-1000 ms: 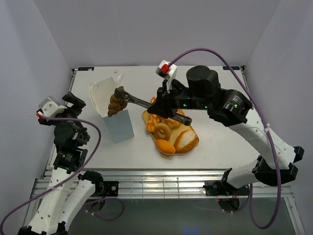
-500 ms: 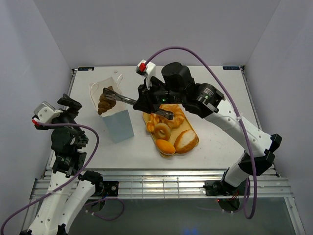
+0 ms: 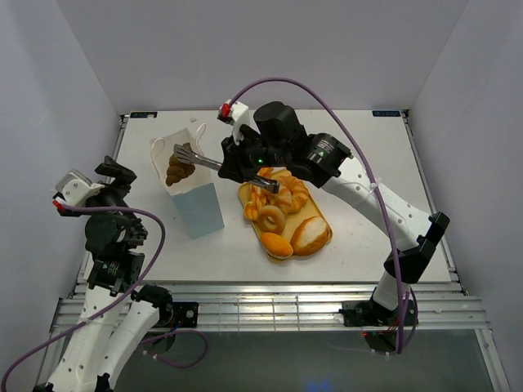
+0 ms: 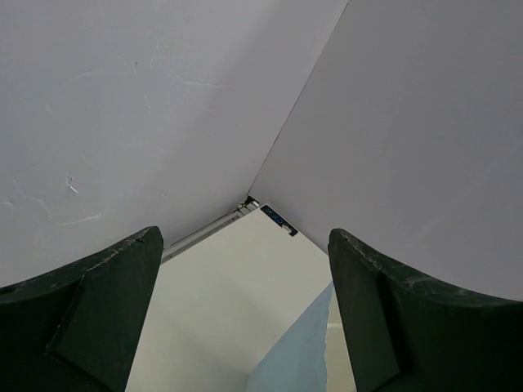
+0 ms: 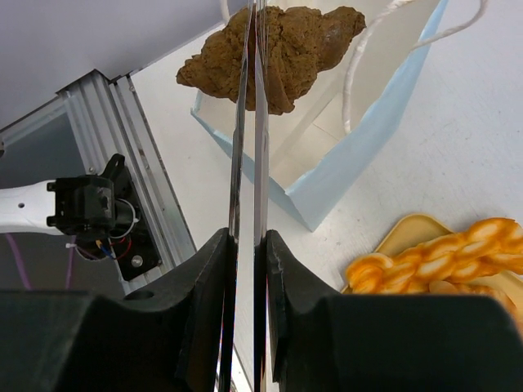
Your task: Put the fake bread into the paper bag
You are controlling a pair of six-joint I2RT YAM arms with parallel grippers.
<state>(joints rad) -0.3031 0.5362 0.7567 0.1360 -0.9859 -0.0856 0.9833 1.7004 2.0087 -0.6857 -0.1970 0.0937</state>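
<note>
Overhead, we see the right gripper (image 3: 249,170) pinching tongs (image 3: 208,161) that hold the dark fake bread (image 3: 175,169) over the paper bag (image 3: 198,211), upper left. Left wrist: we find the left gripper (image 4: 245,238) spread. Right wrist: bread top centre, above the bag.

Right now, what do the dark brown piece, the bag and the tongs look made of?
Dark brown piece: probably moulded foam or plastic, with a matte, rough surface.
Bag: thin paper, pale blue outside, with sharp folded edges.
Tongs: likely polished metal; the thin blades show mirror-like reflections.
</note>
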